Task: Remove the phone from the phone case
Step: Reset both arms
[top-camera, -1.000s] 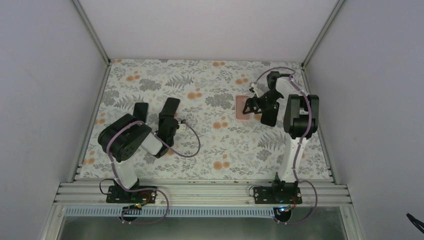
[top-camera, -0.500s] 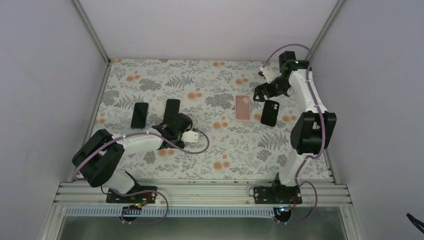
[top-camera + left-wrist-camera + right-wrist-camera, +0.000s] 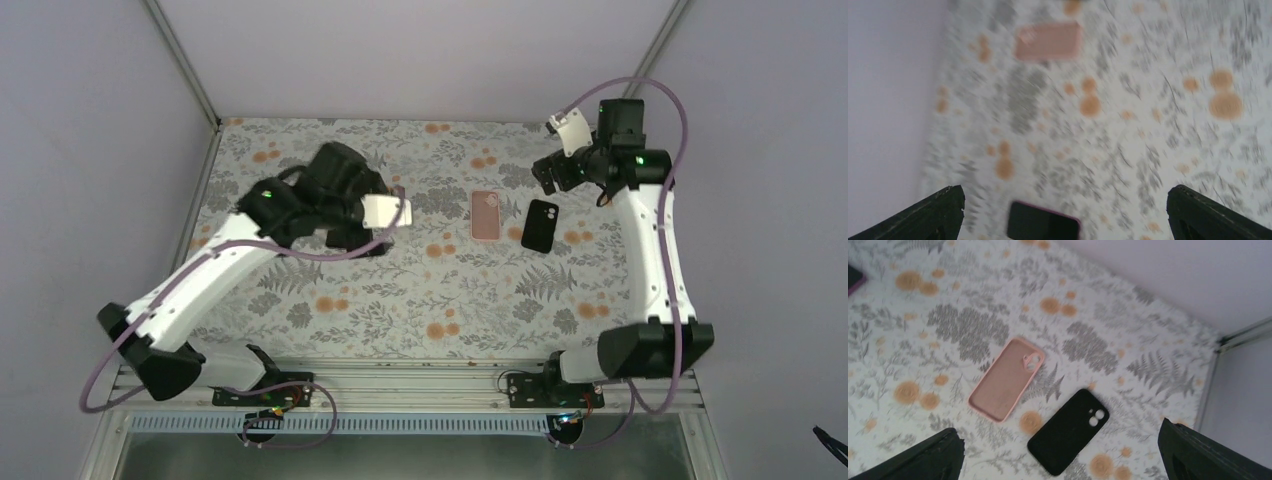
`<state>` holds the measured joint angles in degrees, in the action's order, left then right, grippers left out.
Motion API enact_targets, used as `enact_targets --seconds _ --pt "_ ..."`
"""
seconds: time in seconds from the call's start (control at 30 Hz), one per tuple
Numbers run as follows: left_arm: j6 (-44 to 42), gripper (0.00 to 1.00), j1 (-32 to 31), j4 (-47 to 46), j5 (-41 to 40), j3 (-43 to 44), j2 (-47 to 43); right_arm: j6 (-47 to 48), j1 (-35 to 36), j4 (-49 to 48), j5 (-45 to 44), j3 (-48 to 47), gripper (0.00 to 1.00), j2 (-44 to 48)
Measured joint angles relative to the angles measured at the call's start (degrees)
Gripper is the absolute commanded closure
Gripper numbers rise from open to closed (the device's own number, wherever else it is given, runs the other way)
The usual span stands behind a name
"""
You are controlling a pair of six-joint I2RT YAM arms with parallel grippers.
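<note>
Hovering high, left gripper (image 3: pixel 1065 189) and right gripper (image 3: pixel 1059 426) gape empty, likely to survey the pink case (image 3: pixel 486 215) lying toward the far right corner beside a black phone (image 3: pixel 540 225) case; its contents are hidden.

On your flower-print tablecloth (image 3: pixel 440 290), the salmon-pink soft phone case (image 3: pixel 487 216) lies flat, right of centre, in the far half. The slim black rounded-corner phone (image 3: pixel 540 225) case lies outside the pink one, just to its right, beside it and apart. Both point lengthwise toward the far wall. A black slab with a pink rim (image 3: pixel 1043 227) lies flat on the cloth well to the left of the case. From above, your white left arm (image 3: pixel 200 280) hides it.
</note>
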<state>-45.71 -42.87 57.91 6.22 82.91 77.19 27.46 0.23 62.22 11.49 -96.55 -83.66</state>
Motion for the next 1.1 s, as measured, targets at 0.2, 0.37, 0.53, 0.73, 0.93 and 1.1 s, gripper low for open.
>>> enact_targets --seconds 0.2,0.37,0.53,0.73,0.93,1.1 --pt "2.8 0.0 5.9 -0.9 3.1 8.6 -6.7 -3.4 0.0 -18.0 -0.8 17.2 0.0 14.7" --pt "4.1 0.0 18.7 -11.1 3.3 1.2 -14.9 -6.8 0.0 -31.7 -0.1 31.6 0.0 27.6" --pt "8.7 0.0 30.8 -22.5 3.5 -7.6 -19.8 -10.0 0.0 -42.3 1.0 43.2 0.0 38.8" --pt "14.2 0.0 38.8 -33.7 1.3 -20.3 -24.7 -12.0 0.0 -48.2 -0.7 49.6 0.0 43.0" --pt "19.1 0.0 46.2 -37.8 2.3 -24.3 -29.0 -14.5 0.0 -50.8 -2.4 49.6 0.0 42.7" --pt "21.8 0.0 50.0 -40.7 5.0 -24.3 -31.3 -15.6 0.0 -52.4 -3.9 49.7 0.0 42.0"
